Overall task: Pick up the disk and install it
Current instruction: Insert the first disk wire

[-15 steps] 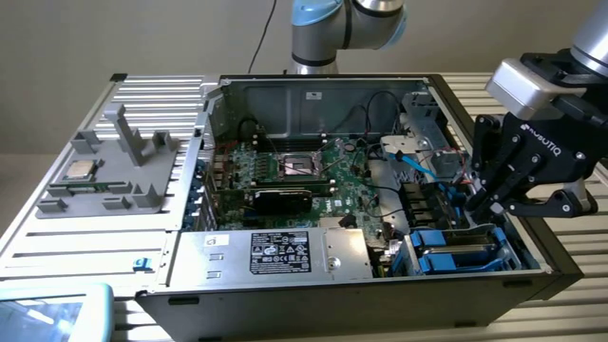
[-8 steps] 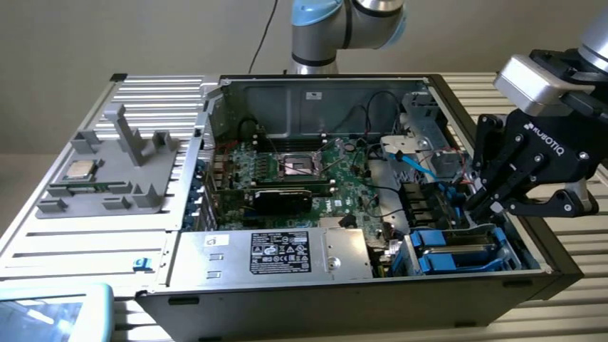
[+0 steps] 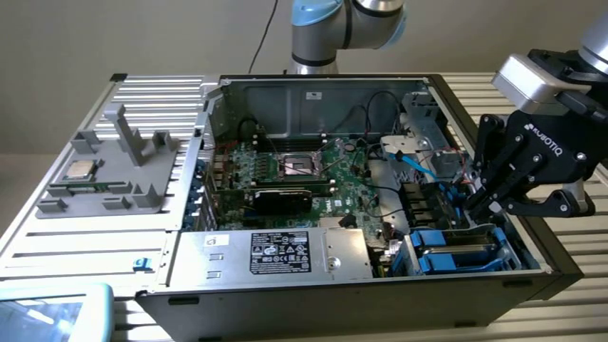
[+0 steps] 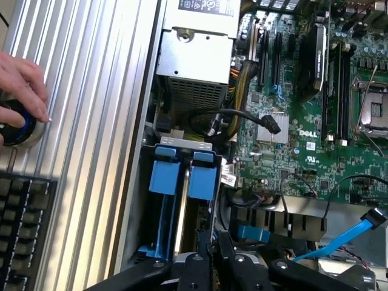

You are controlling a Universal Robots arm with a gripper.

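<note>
The disk (image 3: 456, 251) sits in its bright blue carrier in the drive bay at the front corner of the open computer case (image 3: 314, 82), on the exterior view's right. In the wrist view the blue carrier (image 4: 202, 176) stands on edge beside a second blue frame (image 4: 165, 177). My gripper (image 3: 472, 210) hangs just above that bay. Its black fingers (image 4: 195, 267) are pressed close together at the near end of the carrier, but not fully shut, most likely on something thin that I cannot make out between them. Whether the fingertips touch the carrier I cannot tell.
A silver power supply box (image 3: 285, 253) lies beside the bay, with the green motherboard (image 3: 304, 167) behind it and a blue cable (image 4: 357, 227) close by. A grey fixture holds a CPU chip (image 3: 78, 169). A person's hand (image 4: 21, 79) rests on a black knob (image 4: 15, 124) above a keyboard (image 4: 24, 230).
</note>
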